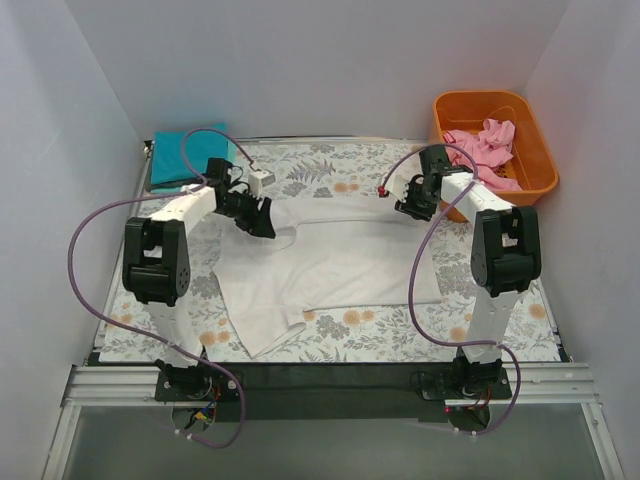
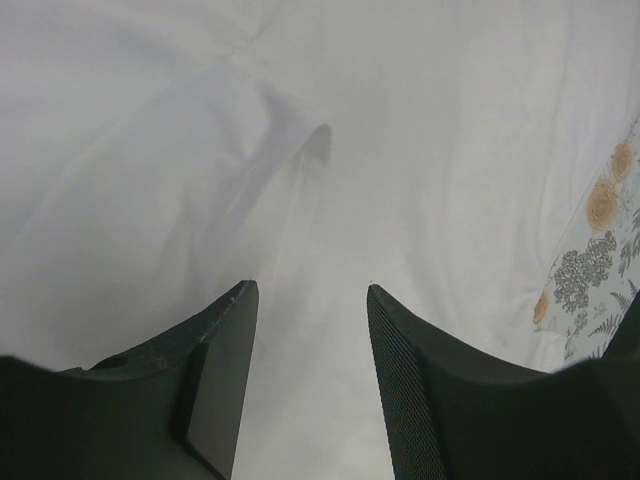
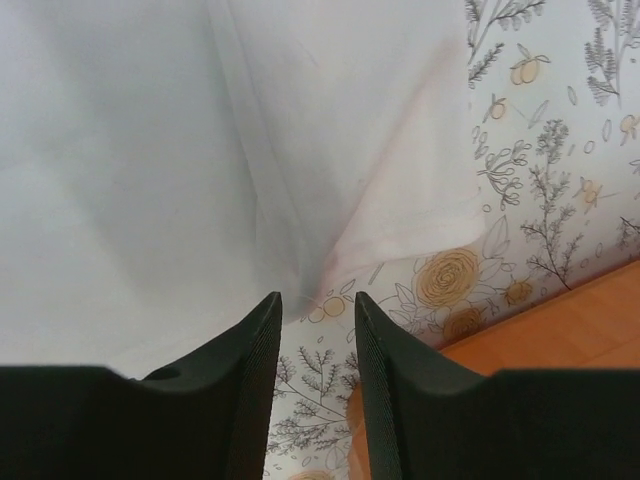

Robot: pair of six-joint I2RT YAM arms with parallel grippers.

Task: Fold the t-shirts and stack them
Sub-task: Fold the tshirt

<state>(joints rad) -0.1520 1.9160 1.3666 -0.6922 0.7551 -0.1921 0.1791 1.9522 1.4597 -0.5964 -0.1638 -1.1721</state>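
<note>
white t-shirt point(image 1: 330, 265) lies spread in the centre of the top view on the flowered table point(image 1: 330, 172), its long axis running left to right across the frame. one sleeve trails toward the lower left.

left gripper point(image 2: 308, 288): moderately wide, nothing between the fingers, hovering over the upper-left part of the shirt with cloth filling its wrist view.

right gripper point(image 3: 316, 297): narrow gap at the shirt's upper-right edge. creases converge on the tips, but i cannot tell if cloth is pinched.

key relation: my two grippers sit at opposite ends of the far edge, each arm nearest its own end. the shirt body extends from them toward the bottom of the frame.

teal t-shirt point(image 1: 172, 160) is folded at upper left. pink t-shirt point(image 1: 485, 145) is bunched in the orange tub point(image 1: 543, 165) at upper right.
</note>
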